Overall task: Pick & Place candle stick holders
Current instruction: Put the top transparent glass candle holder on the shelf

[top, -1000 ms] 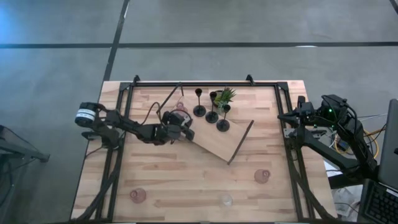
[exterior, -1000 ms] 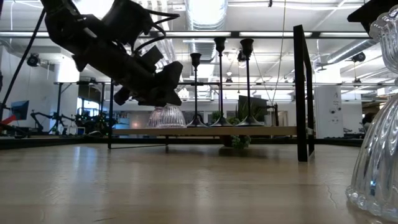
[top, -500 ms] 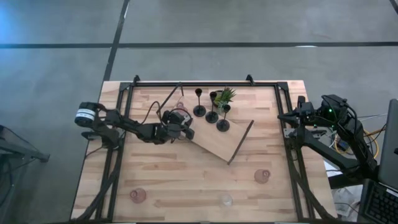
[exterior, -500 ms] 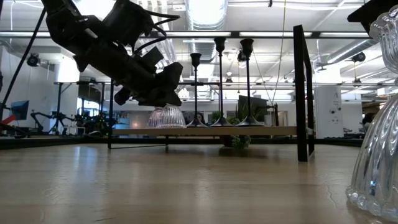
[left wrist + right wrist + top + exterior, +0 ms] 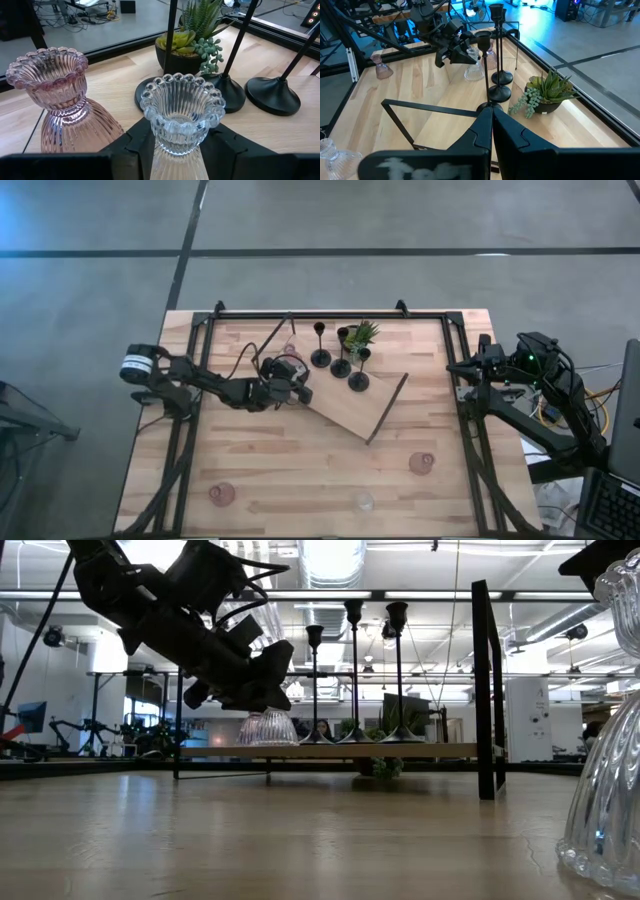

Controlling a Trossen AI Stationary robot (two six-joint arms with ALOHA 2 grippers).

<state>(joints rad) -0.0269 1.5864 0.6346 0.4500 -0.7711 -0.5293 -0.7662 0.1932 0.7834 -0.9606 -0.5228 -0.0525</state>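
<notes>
My left gripper (image 5: 176, 148) is around a clear ribbed glass cup (image 5: 181, 107) that stands on the wooden board's (image 5: 345, 412) left end. A pink ribbed cup (image 5: 62, 107) stands on the board right beside it. Three slim black holders (image 5: 320, 357) (image 5: 341, 366) (image 5: 358, 380) stand upright on their round bases along the board's far edge. In the low view the gripper (image 5: 250, 675) is above the two cups (image 5: 266, 727). My right gripper (image 5: 492, 127) is shut and empty at the table's right edge. My left gripper has the clear cup's narrow waist and lower body (image 5: 175, 155) between its two fingers (image 5: 137, 150), one on each side. The fingers come slanting down from the table's left side. The cup is upright, its base on the board.
A small green potted plant (image 5: 362, 334) stands behind the black holders. Loose cups stand near the table's front: a pink one (image 5: 221, 493), a clear one (image 5: 365, 502) and a pink one (image 5: 422, 463). The board's dark metal handle (image 5: 388, 408) sticks up at its right end.
</notes>
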